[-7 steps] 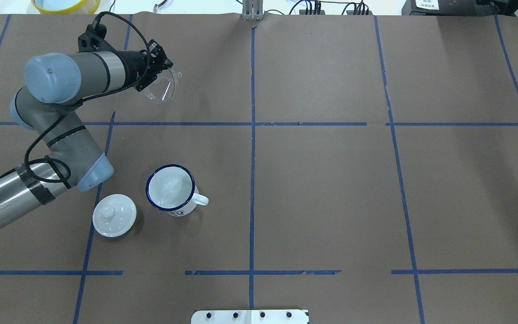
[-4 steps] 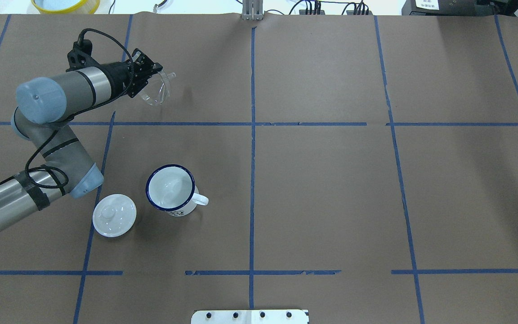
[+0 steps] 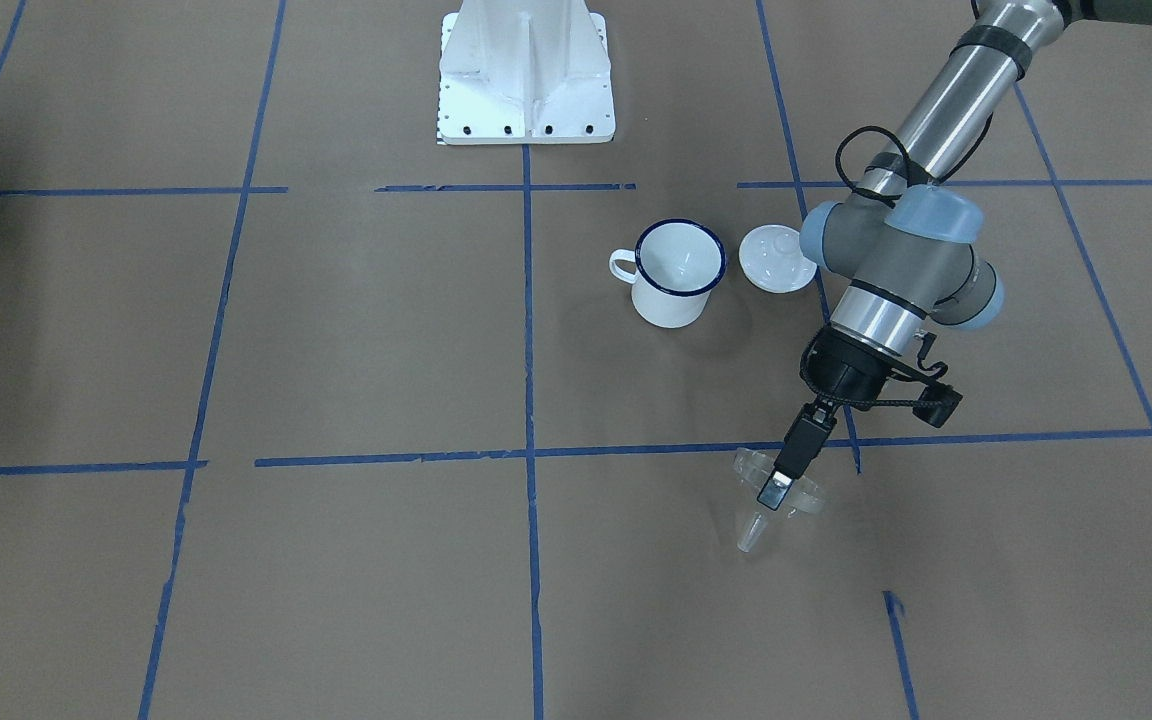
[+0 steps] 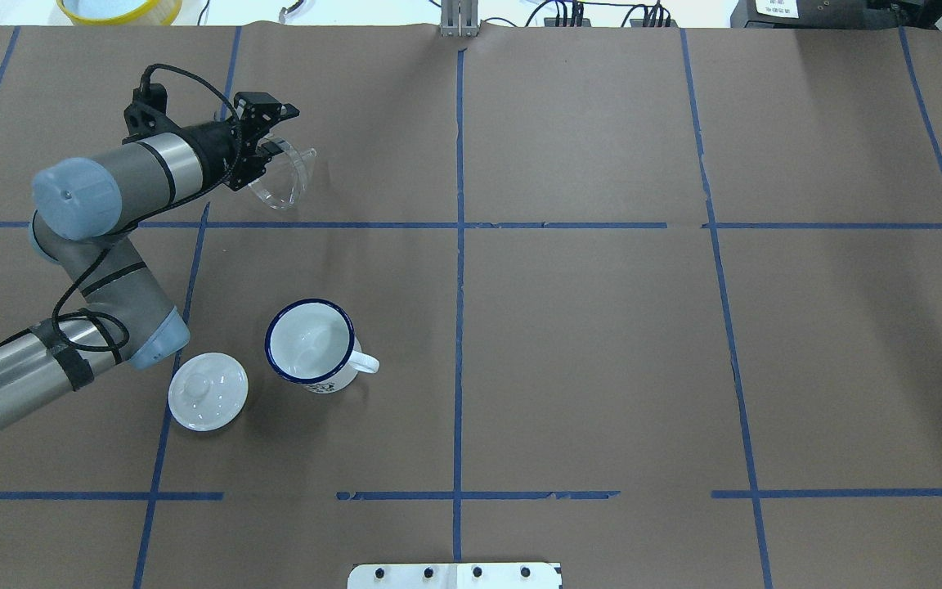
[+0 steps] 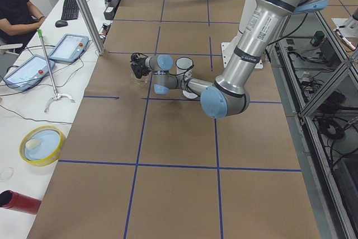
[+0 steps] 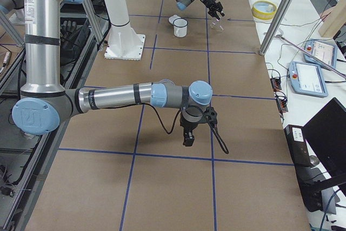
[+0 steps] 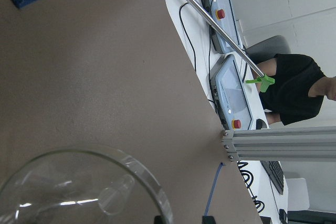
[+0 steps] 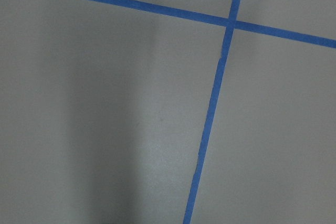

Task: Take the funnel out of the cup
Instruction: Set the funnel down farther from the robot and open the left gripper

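The clear funnel (image 4: pixel 279 178) lies tilted on the brown table at the far left, spout pointing away from the robot; it also shows in the front view (image 3: pixel 774 497) and the left wrist view (image 7: pixel 79 187). My left gripper (image 4: pixel 288 129) stands over its rim with the jaws spread, open; one finger (image 3: pixel 784 470) is by the cone. The white cup (image 4: pixel 309 342) with a dark blue rim stands upright and empty, well apart from the funnel. My right gripper (image 6: pixel 187 138) hovers over bare table and shows only in the right side view; I cannot tell its state.
A round white lid with a knob (image 4: pixel 208 391) lies just left of the cup, under the left arm's elbow. Blue tape lines cross the table. The robot's white base plate (image 3: pixel 526 70) is at the near edge. Operators' desks lie beyond the far edge.
The left gripper carried the funnel a little left and toward the robot, lowering it to the table. Its jaws have spread apart from the rim. Cup and lid have not moved.
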`<move>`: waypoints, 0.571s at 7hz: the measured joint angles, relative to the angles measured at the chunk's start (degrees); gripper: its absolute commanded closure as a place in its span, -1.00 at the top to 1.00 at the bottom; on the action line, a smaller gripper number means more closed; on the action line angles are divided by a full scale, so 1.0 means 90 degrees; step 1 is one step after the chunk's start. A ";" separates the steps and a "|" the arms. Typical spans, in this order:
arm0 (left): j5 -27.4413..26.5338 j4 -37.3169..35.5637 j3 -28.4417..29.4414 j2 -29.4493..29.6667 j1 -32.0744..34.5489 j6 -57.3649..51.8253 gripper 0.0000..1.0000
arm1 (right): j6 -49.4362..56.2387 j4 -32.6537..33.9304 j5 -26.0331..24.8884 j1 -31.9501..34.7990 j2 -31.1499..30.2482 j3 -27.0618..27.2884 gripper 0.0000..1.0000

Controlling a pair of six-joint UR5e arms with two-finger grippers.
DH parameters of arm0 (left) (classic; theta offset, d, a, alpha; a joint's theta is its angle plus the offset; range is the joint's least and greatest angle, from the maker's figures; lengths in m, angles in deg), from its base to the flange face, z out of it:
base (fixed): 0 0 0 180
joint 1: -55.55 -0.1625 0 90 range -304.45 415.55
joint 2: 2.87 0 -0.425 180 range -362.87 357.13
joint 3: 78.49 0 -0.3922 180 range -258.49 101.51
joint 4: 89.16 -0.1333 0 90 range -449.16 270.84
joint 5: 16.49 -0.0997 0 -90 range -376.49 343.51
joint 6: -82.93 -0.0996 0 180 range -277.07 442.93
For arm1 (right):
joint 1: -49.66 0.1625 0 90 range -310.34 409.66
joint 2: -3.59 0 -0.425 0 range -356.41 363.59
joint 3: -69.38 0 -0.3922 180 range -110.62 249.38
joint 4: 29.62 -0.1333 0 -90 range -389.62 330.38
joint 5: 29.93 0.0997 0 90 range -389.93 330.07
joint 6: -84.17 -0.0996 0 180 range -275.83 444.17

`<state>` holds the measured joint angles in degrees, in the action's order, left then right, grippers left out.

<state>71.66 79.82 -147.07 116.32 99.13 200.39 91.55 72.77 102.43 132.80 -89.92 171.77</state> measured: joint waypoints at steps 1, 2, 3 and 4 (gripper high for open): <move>0.0076 -0.0661 -0.0312 -0.0081 -0.0008 -0.0037 0.99 | 0.0002 0.0000 0.0000 0.0000 0.0000 0.0000 1.00; 0.0367 -0.1659 -0.0763 -0.0181 -0.0011 -0.0129 0.99 | 0.0004 0.0000 0.0000 0.0000 0.0000 0.0000 1.00; 0.0818 -0.2746 -0.1207 -0.0230 -0.0008 -0.0412 0.98 | 0.0004 0.0000 0.0000 0.0000 0.0000 0.0000 1.00; 0.1136 -0.3852 -0.1642 -0.0249 0.0003 -0.0859 0.98 | 0.0005 0.0000 0.0000 0.0000 0.0000 0.0000 1.00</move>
<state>81.88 45.16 -161.85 114.07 99.15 192.66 91.60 72.77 102.43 132.81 -89.92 171.77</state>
